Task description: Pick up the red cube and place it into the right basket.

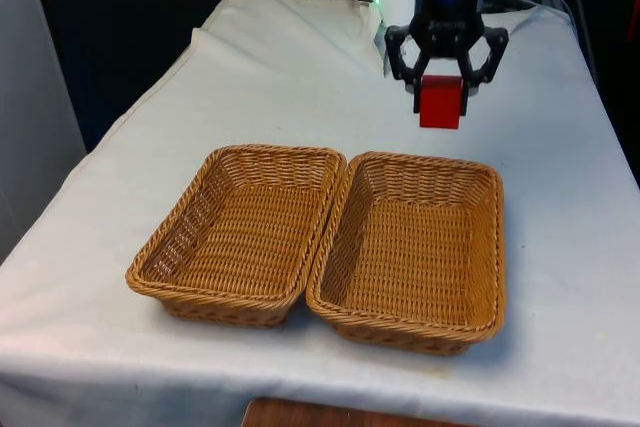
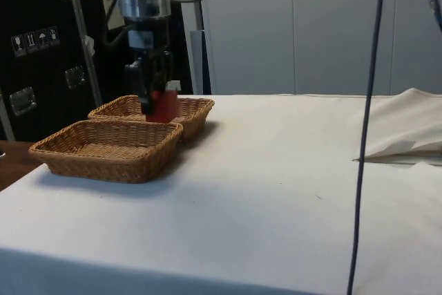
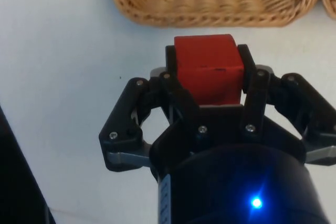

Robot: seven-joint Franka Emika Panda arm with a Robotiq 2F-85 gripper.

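gripper (image 1: pixel 441 97) pinched the red cube (image 1: pixel 441 103) betw. its two fingers, held clear above the white cloth (image 1: pixel 560 197), just beyond the far rim of the right basket (image 1: pixel 420 322). basket lay nearer the front camera than the cube, so the carry looked short, over the rim. left basket (image 1: pixel 235 307) touched it alongside; nothing stood in the way.

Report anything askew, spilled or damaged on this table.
Nothing stands out. The two baskets sit side by side, upright and intact. The gripper holds the cube squarely above the cloth, just beyond the baskets.
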